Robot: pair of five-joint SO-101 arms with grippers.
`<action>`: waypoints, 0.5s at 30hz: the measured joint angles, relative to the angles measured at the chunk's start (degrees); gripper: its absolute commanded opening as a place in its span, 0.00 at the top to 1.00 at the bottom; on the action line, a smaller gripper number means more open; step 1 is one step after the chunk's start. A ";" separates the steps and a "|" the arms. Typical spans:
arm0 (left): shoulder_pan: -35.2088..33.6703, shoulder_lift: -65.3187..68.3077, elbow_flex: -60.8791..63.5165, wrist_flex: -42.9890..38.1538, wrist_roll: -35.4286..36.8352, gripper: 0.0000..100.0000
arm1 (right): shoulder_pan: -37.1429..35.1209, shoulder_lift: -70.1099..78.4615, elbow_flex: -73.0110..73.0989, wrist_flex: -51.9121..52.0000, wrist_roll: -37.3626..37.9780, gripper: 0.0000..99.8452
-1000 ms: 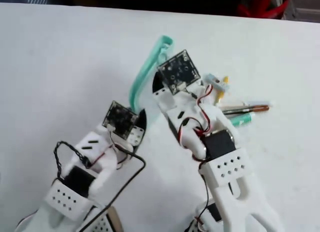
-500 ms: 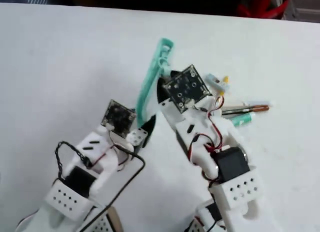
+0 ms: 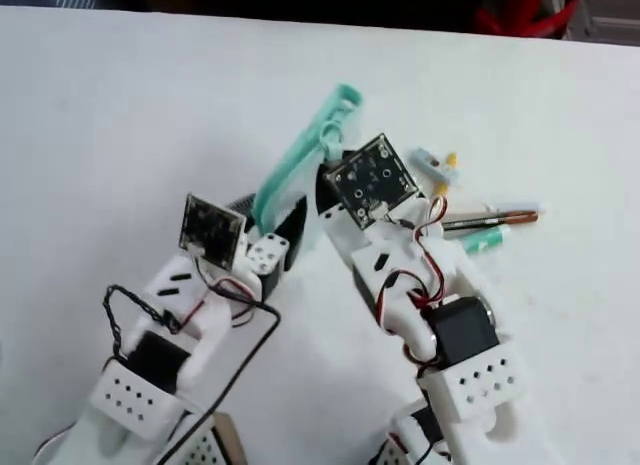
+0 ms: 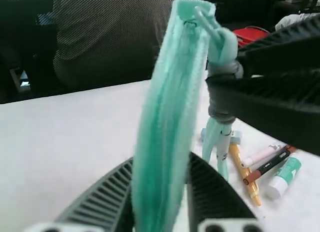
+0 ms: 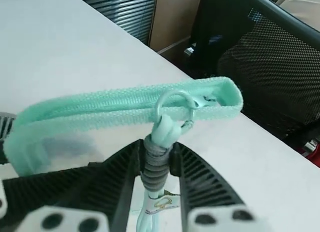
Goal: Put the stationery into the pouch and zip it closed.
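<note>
The left gripper (image 4: 161, 164) has its two dark jaws squeezed on the soft green pouch (image 4: 170, 92), one jaw on each flat side, at the pouch's bottom end. The pouch stands up out of these jaws on its thin edge, off the table (image 3: 120, 115), and leans away from them. The right gripper (image 5: 157, 149) has its jaws pinched tight on the pull cord (image 5: 159, 137), right on the grey wrapped part. Just past those jaws the cord ends in a green knob, and the knob hangs on a small metal ring (image 5: 175, 105) fixed to the zip, close to the pouch's far end, the end away from the left jaws. The two grippers are close together, with the pouch running between them. I cannot tell if the zip is open or shut. The pens (image 4: 252, 167) lie flat on the table, on the side of the right jaws away from the left gripper, and none of them is inside the pouch. There is an orange one, a pale pink one and a dark brown one, all side by side. A green and white glue stick (image 4: 282, 172) lies just beside them. Far behind the pouch, past the table's edge, stands a dark mesh chair (image 4: 100, 42).
</note>
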 measured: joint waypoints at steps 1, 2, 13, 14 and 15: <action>0.53 0.09 1.05 -1.93 0.00 0.97 | 0.00 0.00 0.00 0.00 0.00 0.98; 1.14 0.09 2.02 -3.78 0.00 0.98 | 0.00 0.00 0.00 0.00 0.00 0.98; 2.81 0.09 5.10 -9.14 -2.20 0.98 | 0.00 -0.26 -4.75 5.45 0.00 0.98; 2.81 0.09 5.10 -9.14 -2.20 0.98 | 0.00 -0.18 -6.42 6.95 0.00 0.98; 2.81 0.09 5.10 -9.14 -2.29 0.98 | 0.00 -0.18 -8.09 8.70 0.00 0.98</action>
